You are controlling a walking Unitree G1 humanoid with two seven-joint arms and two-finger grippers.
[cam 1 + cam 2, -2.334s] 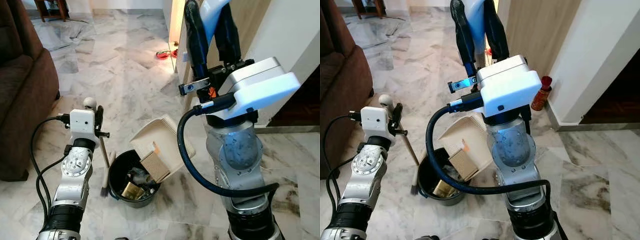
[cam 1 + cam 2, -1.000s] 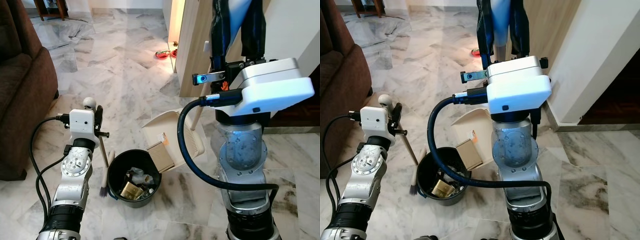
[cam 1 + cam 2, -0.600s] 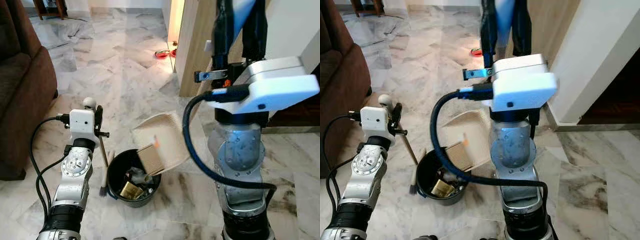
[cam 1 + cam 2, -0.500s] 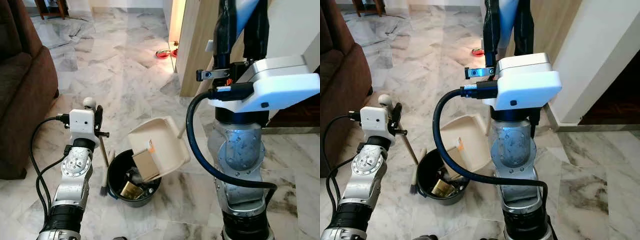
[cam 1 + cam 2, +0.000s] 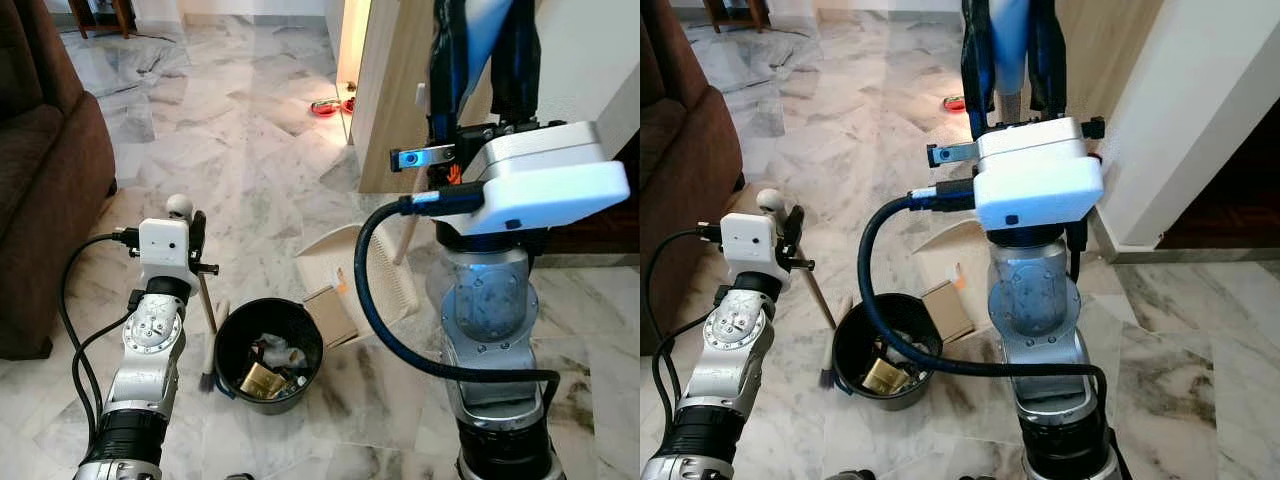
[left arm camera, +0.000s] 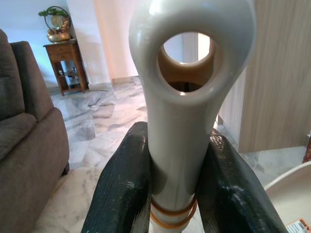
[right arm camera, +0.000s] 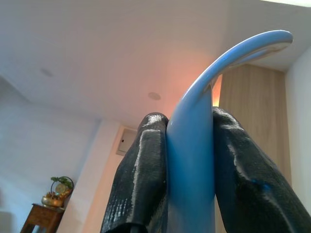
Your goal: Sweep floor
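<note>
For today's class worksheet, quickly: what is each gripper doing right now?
Left gripper: shut on the broom handle.
Right gripper: shut on the blue dustpan handle, raised high.

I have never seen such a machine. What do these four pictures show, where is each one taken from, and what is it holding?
This is a humanoid robot doing housework. The two wide pictures come from cameras on its head, looking down at its own silver arms and the marble floor. The two close pictures come from cameras on its wrists.

The left gripper has its jaws shut on a pale brush handle; the brush reaches down to the floor beside a black bin that holds rubbish. The right gripper has its jaws shut on a blue dustpan handle. The cream dustpan hangs tilted next to the bin, with a cardboard piece at its lower edge. A brown sofa stands on the robot's left.
</note>
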